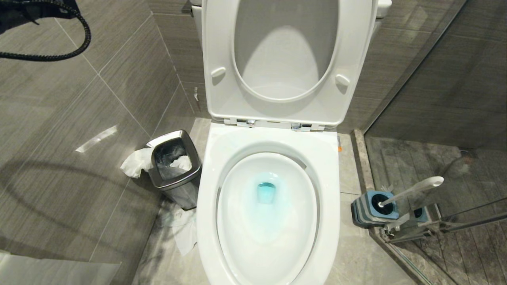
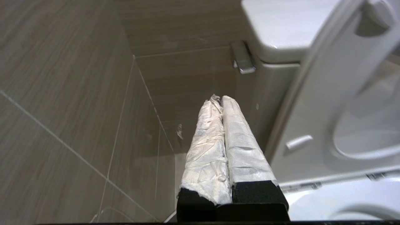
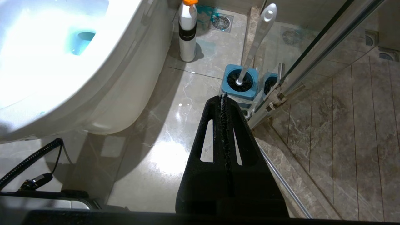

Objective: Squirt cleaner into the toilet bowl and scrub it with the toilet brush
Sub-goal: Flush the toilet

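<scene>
Beside toilet bowl (image 1: 269,253), toilet brush (image 1: 412,192)

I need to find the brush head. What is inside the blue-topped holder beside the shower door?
The toilet brush stands in the blue-topped holder: its white handle leans out and black bristles show at the opening. The rest of the head is hidden inside.

toilet brush (image 3: 254,43) in holder (image 3: 240,86), closed right tool (image 3: 224,97)

Steel waste bin (image 1: 174,168), crumpled tissue (image 1: 136,161)
</scene>
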Motion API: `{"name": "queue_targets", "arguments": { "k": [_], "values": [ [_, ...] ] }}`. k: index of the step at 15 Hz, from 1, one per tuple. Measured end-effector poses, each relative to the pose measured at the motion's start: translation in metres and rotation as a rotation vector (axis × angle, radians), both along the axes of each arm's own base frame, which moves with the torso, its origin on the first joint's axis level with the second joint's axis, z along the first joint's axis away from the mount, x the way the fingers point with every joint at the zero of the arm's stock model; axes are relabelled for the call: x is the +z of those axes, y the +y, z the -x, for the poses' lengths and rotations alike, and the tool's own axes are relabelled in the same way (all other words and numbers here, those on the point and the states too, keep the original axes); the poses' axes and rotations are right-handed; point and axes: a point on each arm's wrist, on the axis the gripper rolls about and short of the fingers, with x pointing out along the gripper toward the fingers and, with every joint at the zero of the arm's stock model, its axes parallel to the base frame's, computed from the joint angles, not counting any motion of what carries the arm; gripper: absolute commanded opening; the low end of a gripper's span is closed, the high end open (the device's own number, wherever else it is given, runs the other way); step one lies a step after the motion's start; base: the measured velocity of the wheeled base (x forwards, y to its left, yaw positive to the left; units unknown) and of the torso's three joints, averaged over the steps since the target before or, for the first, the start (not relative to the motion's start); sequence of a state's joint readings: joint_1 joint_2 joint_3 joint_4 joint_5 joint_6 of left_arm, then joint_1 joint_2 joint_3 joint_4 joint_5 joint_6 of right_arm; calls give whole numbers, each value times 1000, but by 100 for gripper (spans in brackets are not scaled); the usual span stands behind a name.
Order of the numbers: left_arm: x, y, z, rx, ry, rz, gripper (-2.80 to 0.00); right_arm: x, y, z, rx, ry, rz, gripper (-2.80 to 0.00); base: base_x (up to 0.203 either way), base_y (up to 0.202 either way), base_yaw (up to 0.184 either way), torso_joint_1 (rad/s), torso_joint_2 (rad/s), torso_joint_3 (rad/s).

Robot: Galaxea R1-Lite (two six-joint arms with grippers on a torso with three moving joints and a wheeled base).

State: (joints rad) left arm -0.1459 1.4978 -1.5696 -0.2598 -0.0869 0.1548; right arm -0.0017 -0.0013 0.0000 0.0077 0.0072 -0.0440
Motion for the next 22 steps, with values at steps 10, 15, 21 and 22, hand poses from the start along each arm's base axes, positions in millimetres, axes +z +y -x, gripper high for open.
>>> {"name": "queue_targets", "arguments": {
  "k": [10, 15, 21, 22],
  "values": [
    [12, 9, -69, 52, -58, 43, -280, 0, 0, 0, 0, 0, 0, -280, 0, 0, 0, 0, 0, 0],
    [10, 3, -84, 30, -61, 50, -280, 0, 0, 0, -1, 0, 0, -280, 0, 0, 0, 0, 0, 0],
    [8, 2, -86, 12, -50, 63, -280, 0, 0, 0, 0, 0, 0, -280, 0, 0, 0, 0, 0, 0],
    [6, 2, -87, 7, -45, 63, -280, 0, 0, 0, 0, 0, 0, -280, 0, 0, 0, 0, 0, 0]
  ]
}}
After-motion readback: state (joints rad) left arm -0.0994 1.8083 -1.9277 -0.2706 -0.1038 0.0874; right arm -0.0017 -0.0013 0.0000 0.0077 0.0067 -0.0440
